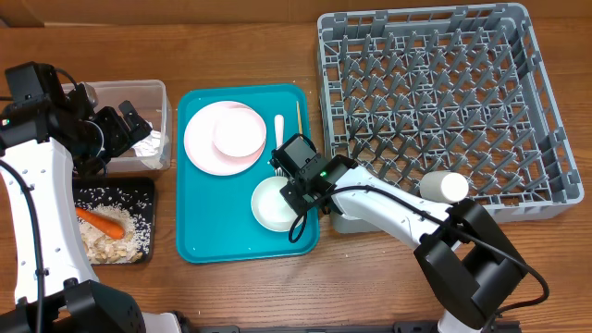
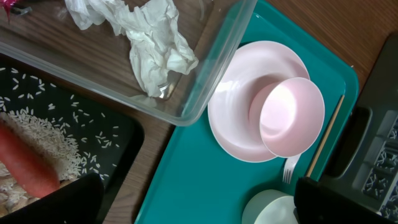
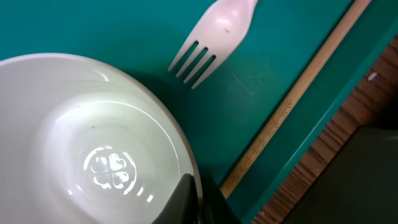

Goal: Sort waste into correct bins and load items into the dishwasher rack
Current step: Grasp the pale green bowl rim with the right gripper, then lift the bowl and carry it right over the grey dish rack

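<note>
My right gripper (image 1: 302,191) is shut on the right rim of a white bowl (image 1: 270,205) on the teal tray (image 1: 199,236); the right wrist view shows its jaws (image 3: 200,194) pinching the bowl's rim (image 3: 93,143). A white fork (image 3: 214,38) and a tan chopstick (image 3: 292,102) lie beside the bowl. A pale pink bowl (image 1: 239,132) sits on the white plate (image 1: 208,148). My left gripper (image 1: 129,123) is open and empty over the clear tub (image 1: 159,92), which holds white tissues (image 2: 155,43). The dishwasher rack (image 1: 444,92) stands at the right.
The black tray (image 1: 145,190) at the front left holds rice (image 2: 37,130), beige scraps and an orange carrot (image 1: 102,222). A red wrapper corner (image 2: 9,7) shows in the clear tub. A white cup (image 1: 444,188) lies on its side at the rack's front edge.
</note>
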